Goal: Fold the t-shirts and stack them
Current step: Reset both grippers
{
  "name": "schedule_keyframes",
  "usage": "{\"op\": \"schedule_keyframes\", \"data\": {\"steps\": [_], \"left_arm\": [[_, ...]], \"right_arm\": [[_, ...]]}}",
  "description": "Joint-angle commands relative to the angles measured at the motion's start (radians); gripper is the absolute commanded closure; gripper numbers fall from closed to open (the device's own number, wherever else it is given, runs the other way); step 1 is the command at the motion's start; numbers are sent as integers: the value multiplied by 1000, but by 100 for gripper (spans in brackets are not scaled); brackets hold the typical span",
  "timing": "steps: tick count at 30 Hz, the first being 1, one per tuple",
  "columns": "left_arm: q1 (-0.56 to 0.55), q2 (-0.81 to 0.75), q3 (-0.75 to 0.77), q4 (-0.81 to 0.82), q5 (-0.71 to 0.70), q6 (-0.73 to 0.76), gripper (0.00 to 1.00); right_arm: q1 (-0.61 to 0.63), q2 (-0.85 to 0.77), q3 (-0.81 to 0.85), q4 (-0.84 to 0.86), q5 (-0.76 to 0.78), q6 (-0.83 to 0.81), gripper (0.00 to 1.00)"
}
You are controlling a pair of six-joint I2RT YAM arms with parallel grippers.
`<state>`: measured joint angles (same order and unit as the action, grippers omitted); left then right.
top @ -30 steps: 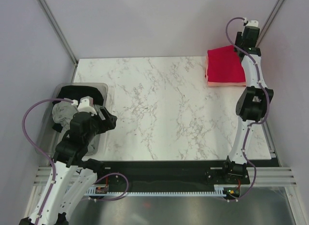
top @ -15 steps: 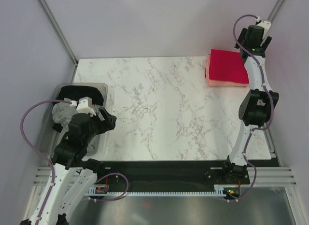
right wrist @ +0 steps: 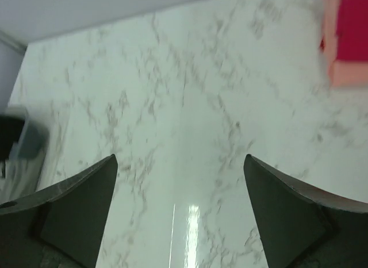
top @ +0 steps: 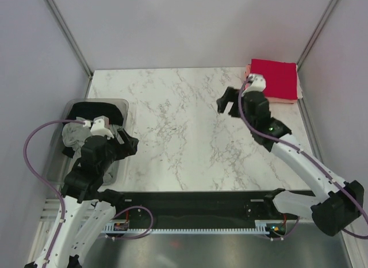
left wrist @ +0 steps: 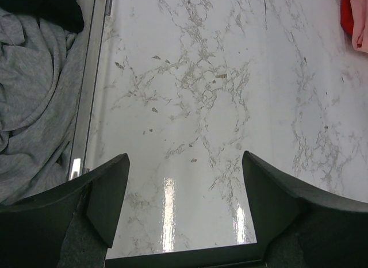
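The crimson red t-shirt (top: pixel 276 78) lies folded on the salmon pink t-shirt (top: pixel 287 99) at the table's back right corner. Both show in the right wrist view, red (right wrist: pixel 353 26) over pink (right wrist: pixel 348 75). The grey t-shirt (top: pixel 72 136) and the black t-shirt (top: pixel 95 110) lie crumpled in the clear bin (top: pixel 123 102) at the left. My left gripper (top: pixel 129 144) is open and empty beside the bin's right wall, with the grey shirt (left wrist: pixel 34 107) to its left. My right gripper (top: pixel 227 101) is open and empty above the table's middle, left of the stack.
The bin wall (left wrist: pixel 92 78) runs along the left of the left wrist view. Metal frame posts stand at the back corners. The marble table (top: pixel 172 124) lies between the bin and the stack.
My right arm has swung from over the back right corner down and left, off the red and pink stack, to the table's middle. The left arm has not moved.
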<state>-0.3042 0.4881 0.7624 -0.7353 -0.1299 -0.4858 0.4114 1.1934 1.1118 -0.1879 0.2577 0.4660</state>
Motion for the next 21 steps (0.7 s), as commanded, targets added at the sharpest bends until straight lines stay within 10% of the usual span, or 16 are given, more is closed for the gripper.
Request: {"op": "schedule_keyframes", "data": {"steps": [1, 9, 21], "left_arm": [[4, -14, 2, 4, -19, -19, 14], [4, -34, -2, 2, -34, -25, 14], [4, -31, -3, -3, -36, -28, 14]], "right_arm": [[213, -49, -200, -22, 29, 116, 2], [677, -90, -444, 22, 146, 247, 2], [722, -150, -609, 223, 106, 244, 2]]}}
